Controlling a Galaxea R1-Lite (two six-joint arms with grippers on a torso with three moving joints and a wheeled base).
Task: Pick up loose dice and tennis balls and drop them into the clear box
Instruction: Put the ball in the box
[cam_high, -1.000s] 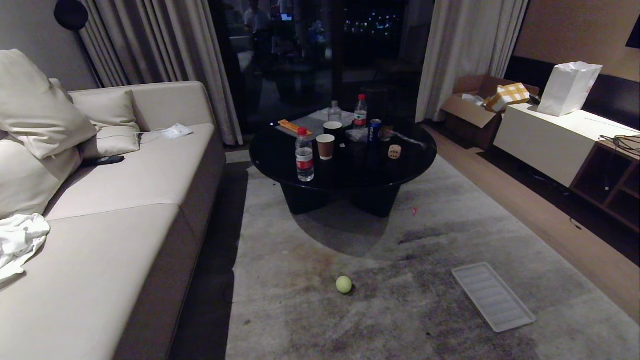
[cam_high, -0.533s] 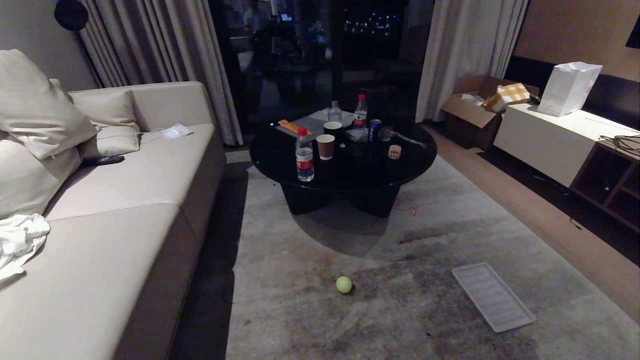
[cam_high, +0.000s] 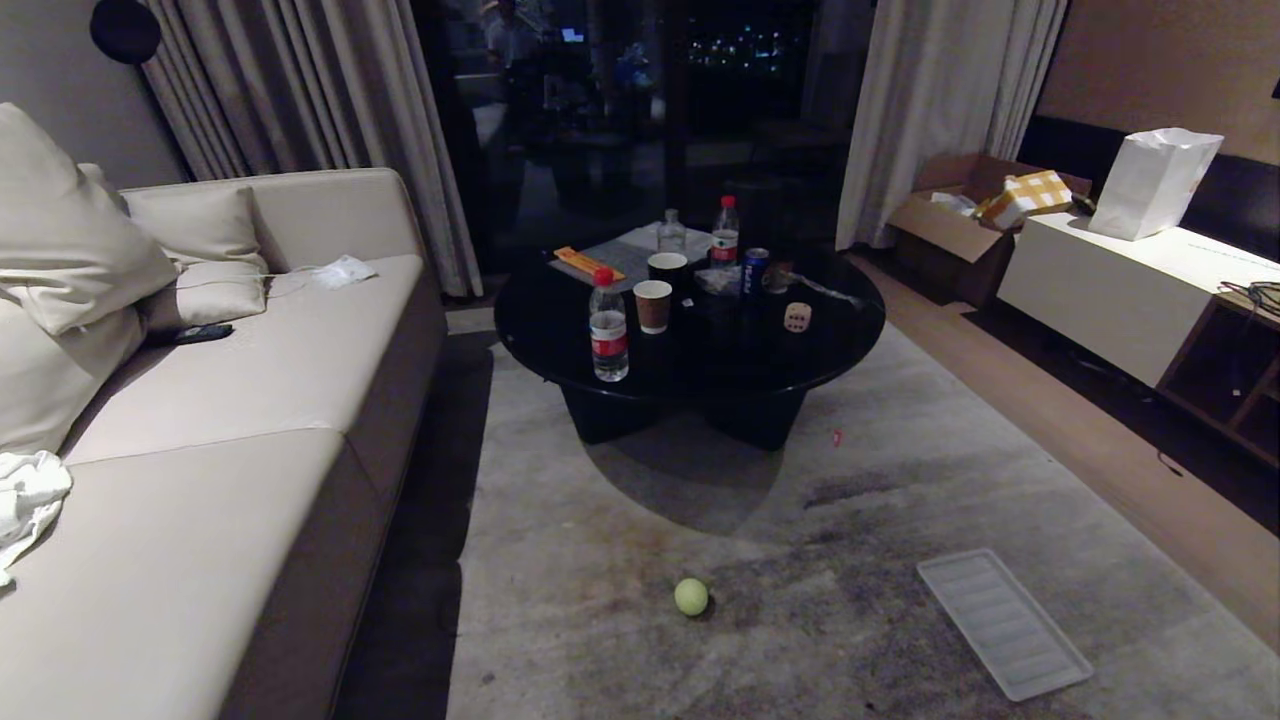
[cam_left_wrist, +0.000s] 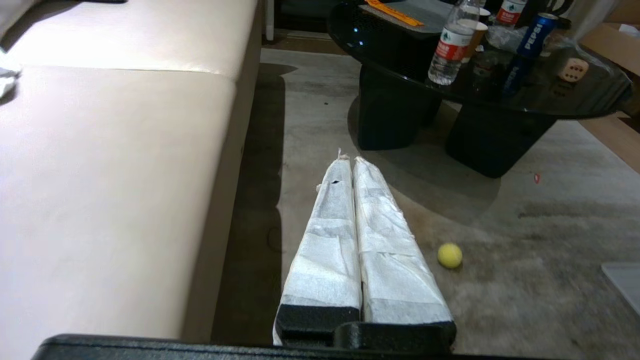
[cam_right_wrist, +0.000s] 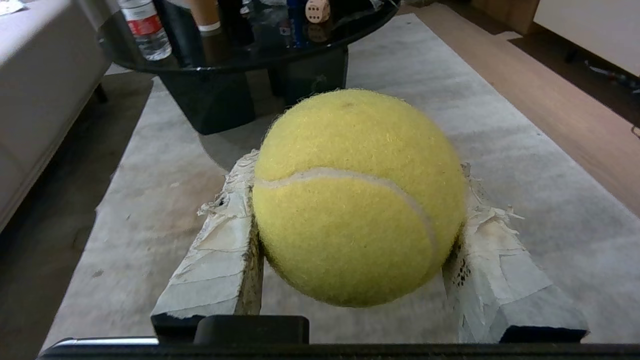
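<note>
Right gripper (cam_right_wrist: 352, 200): padded fingers clamped on a tennis ball (cam_right_wrist: 357, 195) that fills the centre of the right wrist view — a ball neither other view shows. Left gripper (cam_left_wrist: 350, 162): wrapped fingers pressed together and empty, pointing up the middle of the left wrist view, above the rug. Neither gripper appears in the head view. Second tennis ball (cam_high: 691, 596): loose on the grey rug (cam_high: 640, 640), lower centre of the head view, and right of the left gripper's fingers in the left wrist view. Beige die (cam_high: 797, 318): on the round black coffee table (cam_high: 560, 340), upper centre of the head view, toward the table's right edge; it also shows at the top of both wrist views. Same table: a water bottle (cam_high: 608, 324), a paper cup (cam_high: 652, 306) and a blue can (cam_high: 755, 270). Ribbed whitish tray (cam_high: 1003, 622): flat on the rug, lower right of the head view; only its corner reaches the right edge of the left wrist view. Beige sofa (cam_high: 200, 480): left side of the head view. Clear box: that same ribbed tray on the rug.
</note>
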